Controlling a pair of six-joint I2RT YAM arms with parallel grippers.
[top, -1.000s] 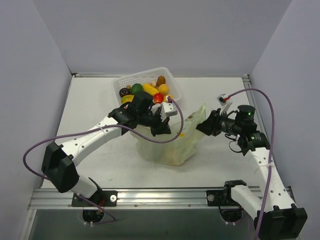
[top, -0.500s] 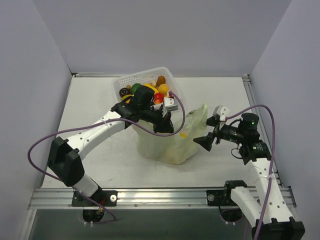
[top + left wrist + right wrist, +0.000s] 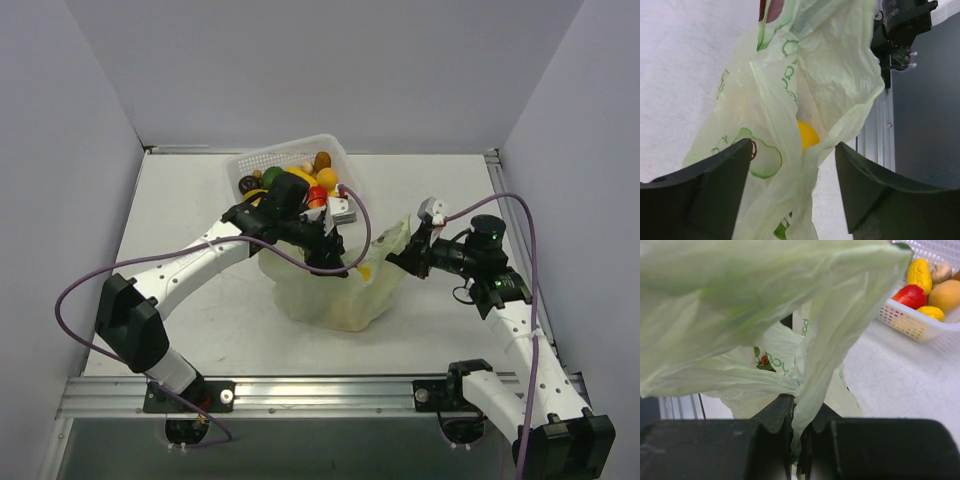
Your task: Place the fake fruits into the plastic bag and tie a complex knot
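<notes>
The pale-green plastic bag [image 3: 335, 300] slumps on the table in front of the white basket. My left gripper [image 3: 335, 262] hangs open over the bag's mouth; in the left wrist view a twisted strip of the plastic bag [image 3: 830, 75] runs between the spread fingers [image 3: 720, 175] of the left gripper [image 3: 792, 150], ungripped. One yellow fruit [image 3: 807, 135] lies inside the bag. My right gripper [image 3: 400, 258] is shut on the bag's right edge; in the right wrist view the film [image 3: 815, 385] is pinched in the right gripper [image 3: 799, 412]. Several fake fruits [image 3: 300, 180] remain in the basket.
The white perforated basket [image 3: 290, 150] stands behind the bag at the back middle, its rim [image 3: 920, 325] close to the right gripper's view with red [image 3: 912, 295], yellow [image 3: 918, 272] and orange [image 3: 946, 294] fruits. The left arm's purple cable loops over the bag.
The left gripper has opened and let go of the bag's edge. The right gripper swung out open, then came back up and shut on the bag's right edge.
</notes>
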